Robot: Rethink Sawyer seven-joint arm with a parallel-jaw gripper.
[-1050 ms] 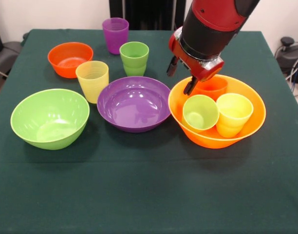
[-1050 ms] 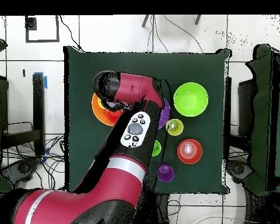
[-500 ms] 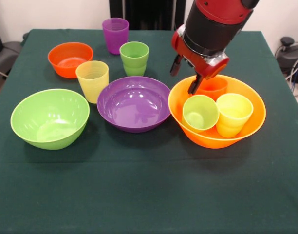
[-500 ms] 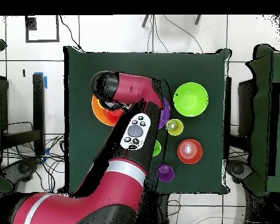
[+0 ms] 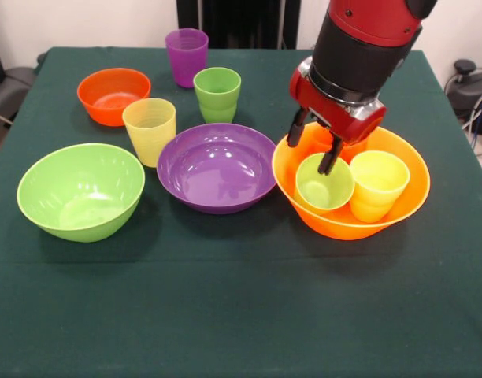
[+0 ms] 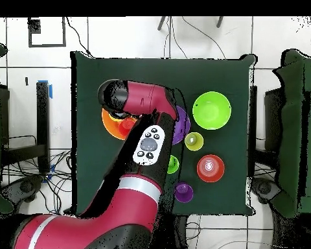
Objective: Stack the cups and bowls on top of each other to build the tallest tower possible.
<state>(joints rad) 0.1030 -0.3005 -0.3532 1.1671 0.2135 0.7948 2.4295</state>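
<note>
Lime green cup and yellow cup, upright side by side inside the large yellow-orange bowl, which sits at one side of the green-covered bench. The arm partly hides the back of that bowl, where an orange cup sits. The gripper hangs over the bowl's inner edge, jaws spread and pinching nothing; one fingertip stands just above the lime green cup's rim.

Handling, as a judgement: these thin glossy plastic tumblers look light and stiff but slippery, and likely to tip or skate if nudged sideways. The sensible hold is across the rim wall, one finger inside and one outside.

Beside the yellow-orange bowl, nearly touching it, lies the wide purple bowl, empty. Farther along are the deep lime green bowl and the small orange bowl, both empty. The pale yellow cup, green cup and purple cup stand upright on the cloth, each apart from the others.

Overhead view: the arm covers most of the yellow-orange bowl. No tower is yet built.
</note>
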